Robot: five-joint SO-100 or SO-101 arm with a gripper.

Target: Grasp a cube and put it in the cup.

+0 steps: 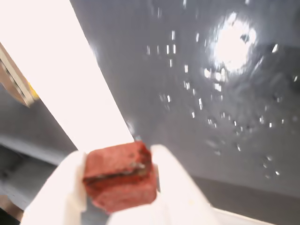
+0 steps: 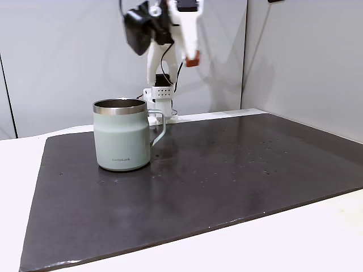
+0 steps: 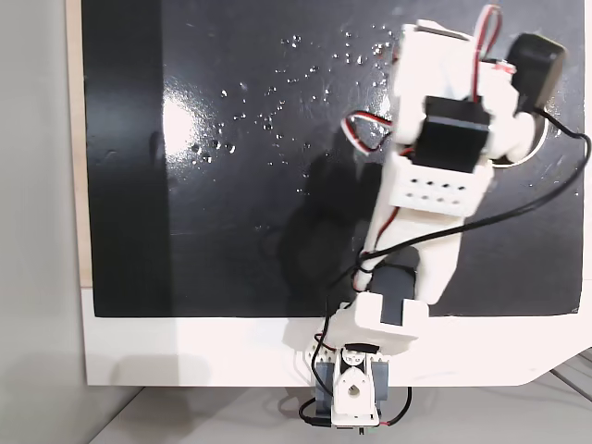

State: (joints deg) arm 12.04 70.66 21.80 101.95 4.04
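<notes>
In a fixed view the cup (image 2: 123,135) stands on the dark mat (image 2: 227,170), well below the jaws and off to their left. The gripper (image 2: 191,56) hangs high above the mat. In the wrist view its white fingers (image 1: 174,187) are clamped on the cube (image 1: 120,176), which sits squarely between them.

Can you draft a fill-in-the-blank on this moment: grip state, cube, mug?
1. The gripper is shut on the reddish-brown ____.
2. In a fixed view the cube hangs ____ the mug's steel rim, off to the right.
3. The sage-green mug stands ____ on the dark mat.
4. The mug's handle points to the ____ of that view.

Missing words: cube; above; upright; right
</notes>
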